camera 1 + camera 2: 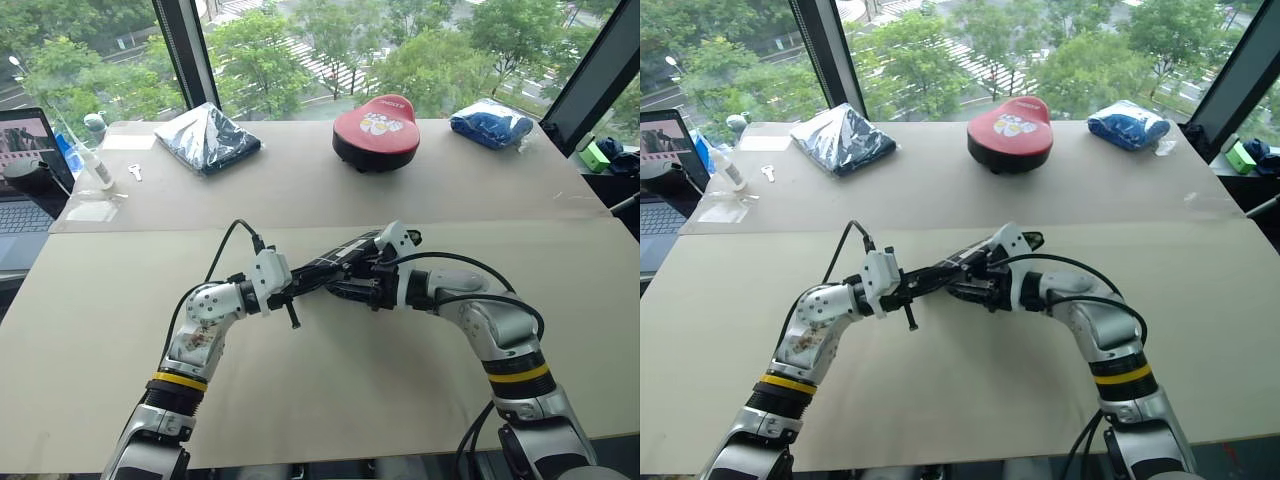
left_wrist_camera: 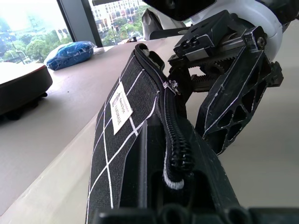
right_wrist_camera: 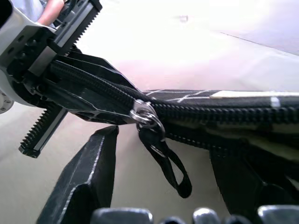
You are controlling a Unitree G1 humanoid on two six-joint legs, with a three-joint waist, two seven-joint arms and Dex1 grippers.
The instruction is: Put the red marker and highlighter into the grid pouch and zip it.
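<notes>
The grid pouch (image 1: 338, 264), black with white lines and a white label (image 2: 120, 109), is held above the table between both arms. My left gripper (image 1: 296, 288) is shut on one end of it, by the closed part of the zipper (image 2: 175, 140). My right gripper (image 3: 163, 186) is open. Its fingers (image 3: 86, 179) stand on either side of the hanging black pull strap (image 3: 169, 164), without touching it. The metal slider (image 3: 144, 114) sits just above the strap. The red marker and the highlighter are hidden from view.
At the far side of the beige table (image 1: 120, 330) lie a dark bagged bundle (image 1: 210, 138), a red heart-shaped cushion (image 1: 376, 130) and a blue bagged cloth (image 1: 490, 122). A laptop (image 1: 25, 190) and a bottle (image 1: 97, 155) are at the far left.
</notes>
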